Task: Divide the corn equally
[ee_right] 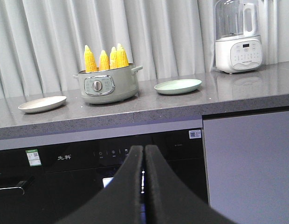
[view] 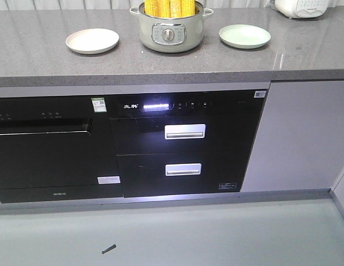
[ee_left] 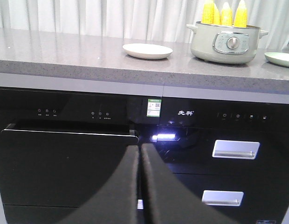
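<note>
Standing tips-up in the pot (ee_right: 107,86), four corn cobs (ee_right: 106,58) sit mid-surface (view: 28,50) between the beige plate (view: 92,40) and the green plate (view: 244,36); both plates bare. Left gripper (ee_left: 140,148) and right gripper (ee_right: 144,148) are pressed together, low, well apart from the pot. Cobs likely stiff, fairly heavy, slick if wet: pinch the exposed part below the taper, lift straight up.
</note>
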Robot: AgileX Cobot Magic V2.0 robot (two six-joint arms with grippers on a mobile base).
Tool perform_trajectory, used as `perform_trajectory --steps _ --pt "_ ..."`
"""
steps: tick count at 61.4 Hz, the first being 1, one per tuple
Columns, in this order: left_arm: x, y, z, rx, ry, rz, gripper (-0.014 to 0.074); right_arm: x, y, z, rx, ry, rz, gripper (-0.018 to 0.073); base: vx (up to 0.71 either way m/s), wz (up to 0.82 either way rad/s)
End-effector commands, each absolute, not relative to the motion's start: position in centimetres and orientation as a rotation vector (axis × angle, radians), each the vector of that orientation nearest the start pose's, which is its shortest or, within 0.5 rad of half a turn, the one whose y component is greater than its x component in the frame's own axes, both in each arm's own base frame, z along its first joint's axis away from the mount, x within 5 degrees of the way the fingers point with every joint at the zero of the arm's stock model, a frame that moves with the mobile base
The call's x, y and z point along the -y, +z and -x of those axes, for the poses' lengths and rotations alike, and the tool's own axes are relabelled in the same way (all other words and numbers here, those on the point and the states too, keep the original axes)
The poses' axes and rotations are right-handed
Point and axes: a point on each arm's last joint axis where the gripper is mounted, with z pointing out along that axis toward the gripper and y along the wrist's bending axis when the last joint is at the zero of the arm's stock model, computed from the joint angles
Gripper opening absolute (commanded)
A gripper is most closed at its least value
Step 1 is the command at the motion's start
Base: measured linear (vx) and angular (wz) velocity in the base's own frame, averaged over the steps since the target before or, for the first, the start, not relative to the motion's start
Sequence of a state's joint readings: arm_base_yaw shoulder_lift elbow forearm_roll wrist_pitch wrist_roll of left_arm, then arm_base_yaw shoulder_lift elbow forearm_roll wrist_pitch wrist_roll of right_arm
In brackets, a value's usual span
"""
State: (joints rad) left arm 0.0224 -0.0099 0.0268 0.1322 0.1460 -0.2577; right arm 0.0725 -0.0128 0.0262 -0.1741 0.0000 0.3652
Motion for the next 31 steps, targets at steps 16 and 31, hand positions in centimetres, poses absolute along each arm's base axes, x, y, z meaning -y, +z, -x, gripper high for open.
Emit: perform_trajectory --steps 16,31 --pt "-0.17 19.87 -5.56 -1.547 -0.088 0.125 -0.0007 -0.49 20.78 -5.57 -1.438 0.202 -0.06 -0.0001 0.13 0.03" --pt "-0.17 19.87 -5.56 -1.547 -0.088 0.125 -0.0007 -0.49 20.78 -5.57 -1.438 0.202 -0.06 -0.0001 0.13 0.04"
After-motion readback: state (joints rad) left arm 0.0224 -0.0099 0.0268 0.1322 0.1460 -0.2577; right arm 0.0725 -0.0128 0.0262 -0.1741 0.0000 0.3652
